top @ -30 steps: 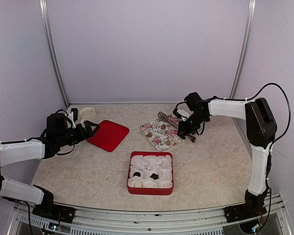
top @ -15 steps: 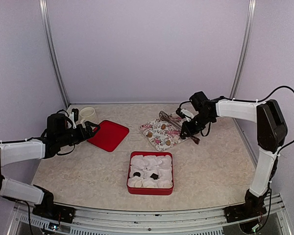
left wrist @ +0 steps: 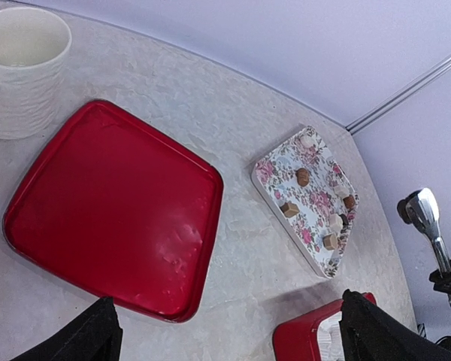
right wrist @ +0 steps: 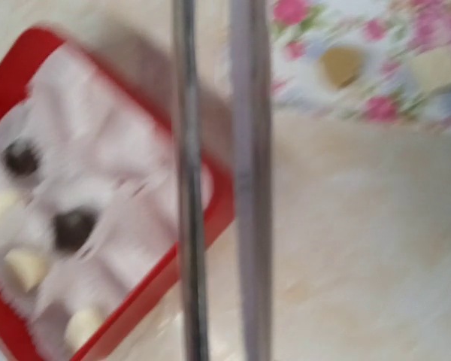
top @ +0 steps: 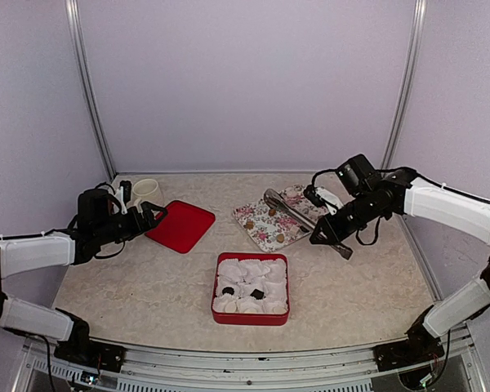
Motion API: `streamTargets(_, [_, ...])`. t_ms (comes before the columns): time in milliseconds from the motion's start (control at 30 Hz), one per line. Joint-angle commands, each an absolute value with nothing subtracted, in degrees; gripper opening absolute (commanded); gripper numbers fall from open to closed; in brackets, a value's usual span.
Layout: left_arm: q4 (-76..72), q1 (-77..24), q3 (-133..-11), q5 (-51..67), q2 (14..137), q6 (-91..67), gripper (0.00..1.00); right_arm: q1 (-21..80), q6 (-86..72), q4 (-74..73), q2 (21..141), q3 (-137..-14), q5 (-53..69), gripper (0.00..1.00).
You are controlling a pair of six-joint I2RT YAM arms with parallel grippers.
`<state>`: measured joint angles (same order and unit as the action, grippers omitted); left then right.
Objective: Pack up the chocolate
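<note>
Pincer grip on the tongs is where I judge trouble would start. The right pincer (top: 326,235) is closed tight on the metal tongs (top: 290,208) near their right end. The long arms reach left and far from there, over the floral tray (top: 256,226). With that much lever beyond the grip, the tool could twist or slip in the jaws. A squeeze that is off-centre could flick a small candy off the tray onto the tabletop (top: 147,278). The right wrist view is smeared, so the arm seems to be in motion. There the two tong arms (right wrist: 244,188) stand apart with nothing visible between them. I cannot tell whether the tips carry anything.

The chocolate (left wrist: 303,177) lies mostly as loose tan pieces on the floral tray, at the far centre of the scene. A few pieces, two dark (top: 257,293) and some pale, sit in the white paper cups of the red box (top: 251,319), near and centre. A low sweep of the tongs could drag a paper cup or tip out a packed piece.

The left pincer (top: 152,215) stands wide open, holds nothing and touches nothing. It hangs at the left edge of the red lid (top: 182,226), with the white mug (top: 145,190) just beyond it. A careless move there could nudge either one.
</note>
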<state>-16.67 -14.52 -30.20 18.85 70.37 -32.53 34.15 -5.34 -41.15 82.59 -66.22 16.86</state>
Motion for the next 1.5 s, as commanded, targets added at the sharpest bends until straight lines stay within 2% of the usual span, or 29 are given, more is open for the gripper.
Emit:
streamTargets(0, [-16.5, -14.0, -30.9, 18.8, 68.6, -31.9, 0.99, 38.9, -9.9, -46.3, 76.3, -62.0, 17.6, 0.16])
streamTargets(267, [-16.0, -14.0, -31.3, 18.6, 68.3, -31.6, 0.99, 48.4, -16.3, -53.1, 69.3, -58.2, 16.2, 0.16])
streamTargets(567, [-15.7, -14.1, -31.4, 18.4, 68.4, -31.3, 0.99, 55.8, -19.7, -59.2, 69.2, -55.3, 13.8, 0.16])
streamTargets(1300, [-15.4, -14.0, -31.0, 17.7, 68.1, -30.7, 0.99, 57.2, -18.8, -58.4, 74.9, -56.8, 11.3, 0.17])
streamTargets(1467, [-15.3, -14.0, -31.1, 17.7, 68.1, -30.6, 0.99, 57.3, -18.8, -58.4, 75.2, -56.9, 10.9, 0.24])
